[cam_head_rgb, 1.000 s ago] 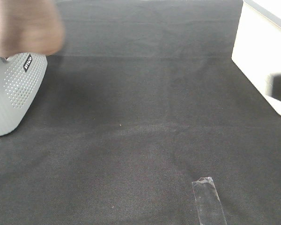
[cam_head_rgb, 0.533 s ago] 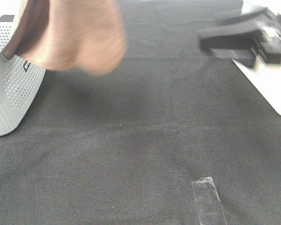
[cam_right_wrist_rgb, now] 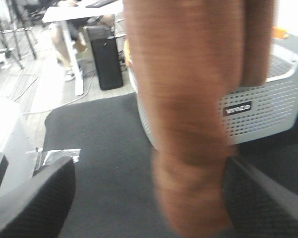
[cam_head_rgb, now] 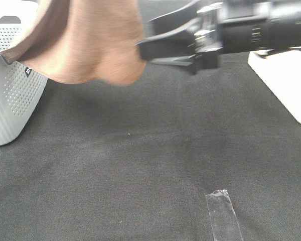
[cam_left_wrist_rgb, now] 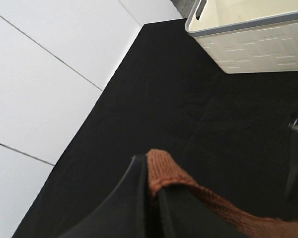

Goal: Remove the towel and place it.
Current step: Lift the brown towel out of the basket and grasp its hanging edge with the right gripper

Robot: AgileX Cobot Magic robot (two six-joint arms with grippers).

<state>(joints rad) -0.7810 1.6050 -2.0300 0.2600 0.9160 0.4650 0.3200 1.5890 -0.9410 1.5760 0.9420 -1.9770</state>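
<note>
A: Where is the towel held?
B: Above the surface's far left corner, by the basket, pinched in the closed left tool. The right tool is spread wide at its edge.

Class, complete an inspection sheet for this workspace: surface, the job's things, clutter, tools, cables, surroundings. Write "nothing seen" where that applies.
Surface: black cloth-covered table, flat, slightly creased.
Job's things: long brown terry-cloth towel, lifted and hanging above the rim of the grey perforated plastic basket.
Clutter: strip of clear tape on the cloth near the front edge; cream plastic bin at the right.
Tools: left tool shut on the towel's hem; right tool open, its fingertips at the right edge of the hanging towel, contact unclear.
Cables: some on the floor beyond the table.
Surroundings: white panelled wall; white desk beyond the table.
</note>
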